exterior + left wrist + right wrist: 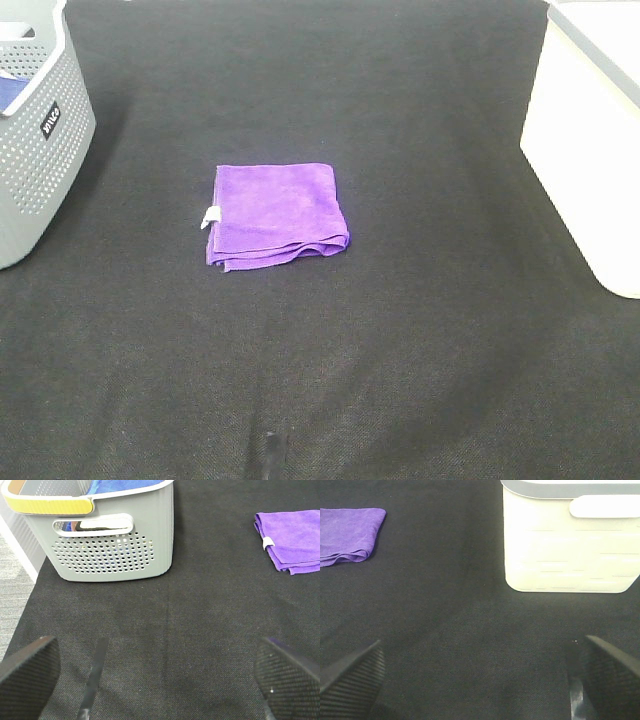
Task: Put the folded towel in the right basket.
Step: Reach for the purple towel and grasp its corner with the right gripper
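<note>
A folded purple towel (277, 214) with a small white tag lies flat on the black mat, a little left of centre. It also shows in the left wrist view (292, 539) and the right wrist view (347, 534). The right basket (590, 140) is white and stands at the mat's right edge; the right wrist view shows its side wall (570, 550). Neither arm shows in the exterior high view. My left gripper (157, 680) is open and empty over bare mat. My right gripper (480, 680) is open and empty, short of the white basket.
A grey perforated basket (35, 140) stands at the left edge with blue cloth inside; the left wrist view shows its wall (112, 550) and yellow rim. The black mat (400, 350) covers the table. Grey floor (12, 580) lies beyond the mat's left edge.
</note>
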